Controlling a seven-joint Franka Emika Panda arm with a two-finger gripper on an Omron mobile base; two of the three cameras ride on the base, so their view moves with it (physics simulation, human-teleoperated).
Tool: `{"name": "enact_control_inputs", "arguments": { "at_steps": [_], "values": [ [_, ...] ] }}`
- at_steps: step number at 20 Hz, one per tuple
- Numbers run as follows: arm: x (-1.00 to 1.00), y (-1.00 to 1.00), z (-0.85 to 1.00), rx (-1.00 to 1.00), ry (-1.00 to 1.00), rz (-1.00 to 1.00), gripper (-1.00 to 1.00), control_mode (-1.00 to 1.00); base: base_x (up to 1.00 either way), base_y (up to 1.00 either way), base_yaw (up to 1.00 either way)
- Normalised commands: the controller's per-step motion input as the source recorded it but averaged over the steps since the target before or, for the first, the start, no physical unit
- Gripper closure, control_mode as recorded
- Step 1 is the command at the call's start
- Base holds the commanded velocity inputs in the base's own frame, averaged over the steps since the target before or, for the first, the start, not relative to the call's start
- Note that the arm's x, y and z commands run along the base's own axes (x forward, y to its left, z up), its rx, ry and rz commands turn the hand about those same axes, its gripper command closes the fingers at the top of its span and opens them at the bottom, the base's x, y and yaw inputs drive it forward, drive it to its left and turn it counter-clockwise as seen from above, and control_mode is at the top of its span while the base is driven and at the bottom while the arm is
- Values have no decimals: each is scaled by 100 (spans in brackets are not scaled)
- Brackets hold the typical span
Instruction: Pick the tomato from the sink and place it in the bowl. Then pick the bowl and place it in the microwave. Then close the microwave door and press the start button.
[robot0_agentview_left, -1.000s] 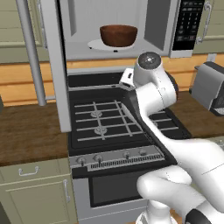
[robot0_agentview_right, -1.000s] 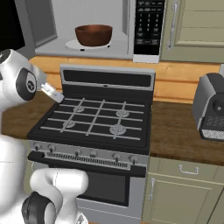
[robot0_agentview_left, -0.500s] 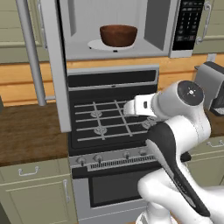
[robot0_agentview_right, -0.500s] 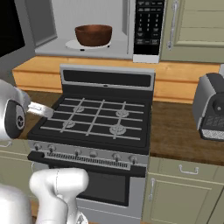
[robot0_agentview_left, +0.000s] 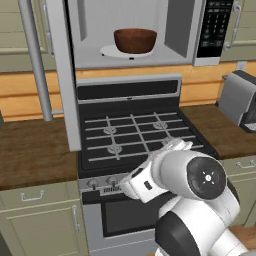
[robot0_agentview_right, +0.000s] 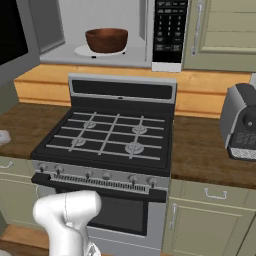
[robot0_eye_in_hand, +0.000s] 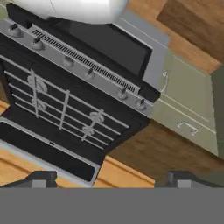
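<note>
Already parked on the white turntable plate (robot0_agentview_left: 111, 51) inside the microwave (robot0_agentview_left: 177, 30): the bowl (robot0_agentview_left: 135, 40), upright and central. Cannot tell past its rim whether the tomato lies inside.

Next, judging from the task: shutting the microwave door (robot0_agentview_left: 60, 75). Swung fully open, seen edge-on in the left base view, with its long vertical bar handle (robot0_agentview_left: 34, 60) just beyond. From the low-folded hand in front of the stove (robot0_agentview_left: 135, 135), lies up at about 10 o'clock and well apart. Long axis of panel and handle vertical, so probably calls for a sideways push on the outer face toward 3 o'clock, after a climb up and to the left.

Gripper (robot0_eye_in_hand: 114, 180) spread wide in the hand view, dark finger tips far apart, nothing between them. Looks back over the stove knobs and grates.

Against a second ago: arm no longer reared up by the back of the stove near the microwave opening. Half a second ago already sinking over the burners; now curled down in front of the knobs. Bowl and door unchanged.
</note>
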Motion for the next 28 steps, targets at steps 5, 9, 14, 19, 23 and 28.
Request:
{"name": "enact_control_inputs", "arguments": {
  "at_steps": [5,9,14,19,23,28],
  "values": [
    [-19,99,-15,-65,0,27,-100,-100,0,0,0],
    [0,100,-1,-57,3,3,-100,-100,0,0,0],
    [7,100,-2,-59,0,1,-100,-100,0,0,0],
    [33,100,11,-48,-4,0,-100,-100,0,0,0],
    [37,79,55,-29,-11,-5,-100,-100,0,0,0],
    [66,-19,68,-8,-14,-6,-100,-100,0,0,0]
  ]
}}
